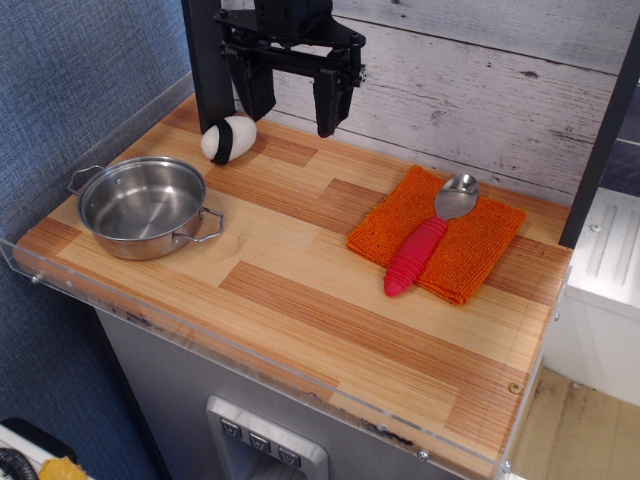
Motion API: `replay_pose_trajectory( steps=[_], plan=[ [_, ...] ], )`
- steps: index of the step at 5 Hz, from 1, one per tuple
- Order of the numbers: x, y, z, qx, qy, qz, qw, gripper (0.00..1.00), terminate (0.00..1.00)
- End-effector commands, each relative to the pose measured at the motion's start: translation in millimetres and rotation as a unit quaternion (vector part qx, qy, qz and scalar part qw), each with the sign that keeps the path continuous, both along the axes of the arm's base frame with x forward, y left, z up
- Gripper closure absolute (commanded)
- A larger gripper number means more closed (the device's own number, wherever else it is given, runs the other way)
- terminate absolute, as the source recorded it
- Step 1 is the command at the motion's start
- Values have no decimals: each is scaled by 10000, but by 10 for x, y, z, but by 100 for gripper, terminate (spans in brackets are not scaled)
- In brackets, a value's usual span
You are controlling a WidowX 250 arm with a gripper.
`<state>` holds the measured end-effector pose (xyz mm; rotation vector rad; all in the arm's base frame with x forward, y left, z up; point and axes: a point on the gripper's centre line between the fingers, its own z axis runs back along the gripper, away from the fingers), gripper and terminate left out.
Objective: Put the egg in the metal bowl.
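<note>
We are hovering our gripper [292, 108], jaws spread. The egg [229, 138] is lying just left and below, tilted.

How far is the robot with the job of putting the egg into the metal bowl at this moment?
Nothing looks done yet. The egg lies on the wooden table near the back wall, outside the metal bowl, which is empty. The gripper is open, holds nothing and hangs just to the right of the egg, above it. Left to do: grasp the egg, carry it to the bowl in front and release it inside.
</note>
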<state>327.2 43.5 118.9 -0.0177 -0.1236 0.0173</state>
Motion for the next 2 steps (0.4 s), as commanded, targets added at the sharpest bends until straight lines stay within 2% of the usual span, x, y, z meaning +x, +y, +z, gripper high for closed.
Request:
replay_pose_trajectory(
  steps=[1, 2],
  plan=[
    [0, 0, 0, 0, 0, 0, 10000, 0, 0],
    [140, 345, 71, -8, -424, 183, 9989, 0, 0]
  ],
)
